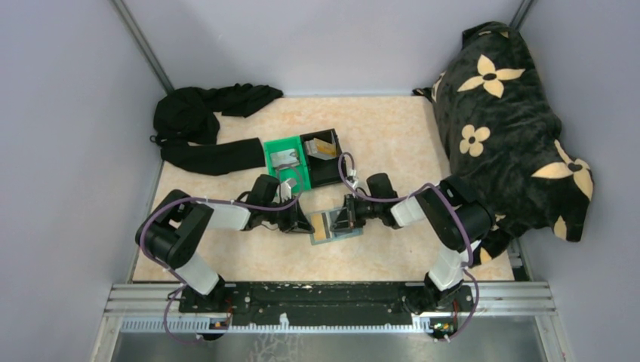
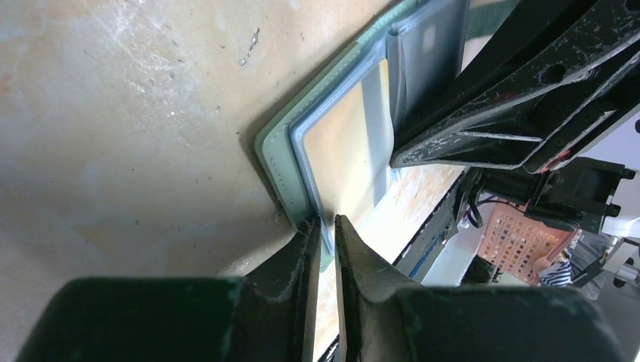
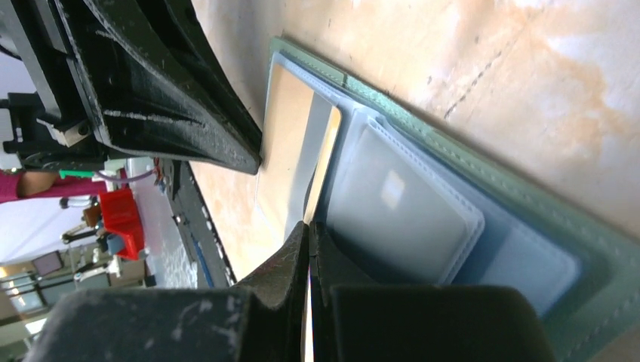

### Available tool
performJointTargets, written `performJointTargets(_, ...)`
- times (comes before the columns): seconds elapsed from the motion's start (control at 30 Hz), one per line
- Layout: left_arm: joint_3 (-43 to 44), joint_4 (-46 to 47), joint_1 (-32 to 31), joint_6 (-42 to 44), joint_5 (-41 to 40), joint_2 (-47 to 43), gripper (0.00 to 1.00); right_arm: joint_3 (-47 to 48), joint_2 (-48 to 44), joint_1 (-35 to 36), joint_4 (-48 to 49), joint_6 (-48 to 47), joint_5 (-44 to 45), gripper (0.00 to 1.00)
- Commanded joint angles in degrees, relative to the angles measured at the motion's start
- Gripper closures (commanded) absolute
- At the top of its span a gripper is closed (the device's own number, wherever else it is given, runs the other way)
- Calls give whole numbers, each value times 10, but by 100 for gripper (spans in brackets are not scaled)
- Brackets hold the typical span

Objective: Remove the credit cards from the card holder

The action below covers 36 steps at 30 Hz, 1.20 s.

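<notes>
The soft grey-blue bi-fold card holder (image 1: 332, 234) lies open on the beige tabletop (image 1: 392, 136) between both arms. The left hand (image 2: 326, 226) clamps its sleeve edge. The right hand (image 3: 308, 226) is clenched at the edge of the thin tan-gold card (image 3: 290, 113). Gripping it? Cannot tell.

Left gripper (image 2: 326, 226) pinches the open card holder (image 2: 275, 162) by its rim, near the worktop's near edge; right gripper (image 2: 411, 151) touches its tan credit card (image 2: 343, 143).

Count: 2 grippers: left gripper (image 1: 306, 224), right gripper (image 1: 337, 221). 1 card holder (image 3: 528, 219). 3 credit cards: tan card (image 2: 343, 143), grey card (image 1: 285, 157), second tan card (image 1: 324, 146). 2 bins: green bin (image 1: 270, 145), black bin (image 1: 324, 175). 1 floral blanket (image 1: 513, 151). 1 black cloth (image 1: 189, 121).
</notes>
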Motion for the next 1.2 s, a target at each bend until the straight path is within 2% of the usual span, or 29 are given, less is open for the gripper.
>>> performJointTargets(0.0,-7,-41,6,38,-85,32,80,-10,-23,-3,1,-2,-40,100)
performJointTargets(0.23,-7,-36,9,36,-80,36,80,-13,-43,-9,-14,-7,-32,100)
performJointTargets(0.27,-7,-36,9,36,-79,36,80,-14,-42,-10,-10,-5,-31,99)
performJointTargets(0.33,-7,-35,9,37,-77,35,80,-16,-36,-10,1,0,-33,89)
performJointTargets(0.43,-8,-36,8,37,-77,33,80,-19,-21,-9,22,10,-38,87)
performJointTargets(0.5,-9,-37,9,37,-77,31,80,-21,-14,-10,36,16,-43,89)
performJointTargets(0.6,-10,-37,9,37,-78,31,81,-21,-10,-10,43,20,-45,100)
performJointTargets(0.97,-4,-40,10,39,-76,31,81,-19,-32,-12,-1,-1,-25,100)
performJointTargets(1.07,-2,-60,9,47,-91,15,82,-10,-43,-12,-42,-18,1,81)
performJointTargets(1.17,-4,-91,9,52,-118,-45,82,-5,-45,-13,-53,-24,11,75)
